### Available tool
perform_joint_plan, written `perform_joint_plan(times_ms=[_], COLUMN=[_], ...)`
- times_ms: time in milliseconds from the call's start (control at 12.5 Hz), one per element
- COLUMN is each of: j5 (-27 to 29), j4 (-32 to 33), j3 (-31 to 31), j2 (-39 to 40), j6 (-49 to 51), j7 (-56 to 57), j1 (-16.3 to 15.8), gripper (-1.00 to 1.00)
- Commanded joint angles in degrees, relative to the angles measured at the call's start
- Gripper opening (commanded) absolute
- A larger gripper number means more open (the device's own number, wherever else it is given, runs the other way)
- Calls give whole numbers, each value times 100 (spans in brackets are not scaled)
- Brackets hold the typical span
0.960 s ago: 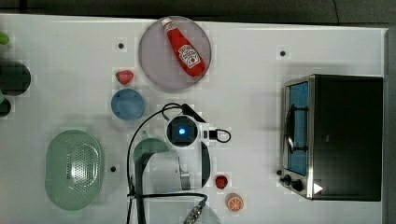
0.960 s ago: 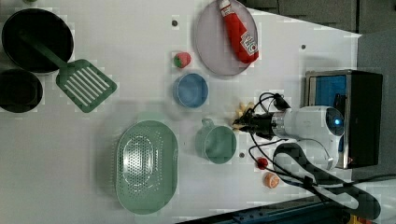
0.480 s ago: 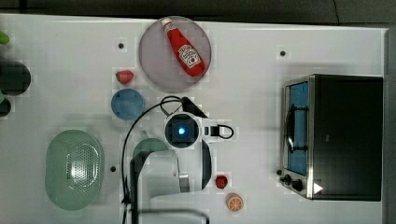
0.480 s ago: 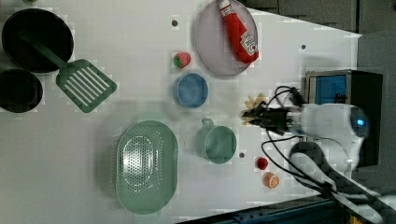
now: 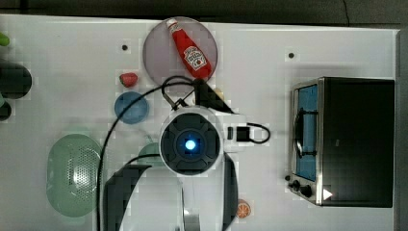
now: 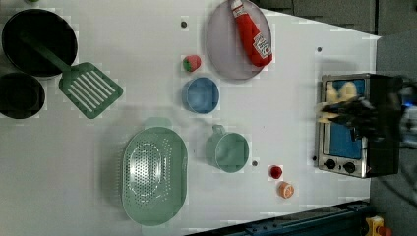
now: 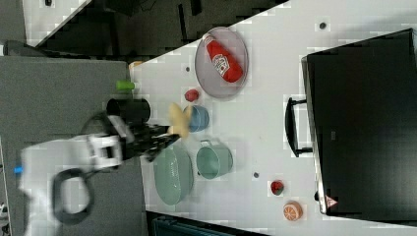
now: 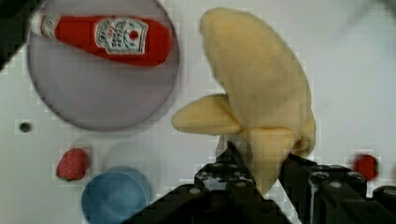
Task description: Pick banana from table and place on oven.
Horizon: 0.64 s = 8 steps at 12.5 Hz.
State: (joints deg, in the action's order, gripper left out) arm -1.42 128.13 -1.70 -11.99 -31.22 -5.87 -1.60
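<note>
Currently we hold the banana (image 8: 261, 107) between the gripper (image 8: 266, 175) fingers, lifted clear of the table (image 5: 260, 57). Ketchup bottle (image 8: 105, 39) lies on the round plate (image 8: 102, 95); strawberry (image 8: 72, 164) beside the blue bowl (image 8: 114, 198). Oven (image 5: 356, 139) stands at the top view's right, well apart.
</note>
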Motion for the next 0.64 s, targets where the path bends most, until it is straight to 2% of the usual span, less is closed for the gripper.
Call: perform_joint_plan(times_ms=[80,320,640], j5=[10,-4,-30], j4=[-695,-1325,-1453], j3=[412,955,1911], j2=[-255,-223,51], j6=[1382,1748,1731], j7=[-107,300,1902], j1=[122,152,199], gripper=[-51,-51,-51])
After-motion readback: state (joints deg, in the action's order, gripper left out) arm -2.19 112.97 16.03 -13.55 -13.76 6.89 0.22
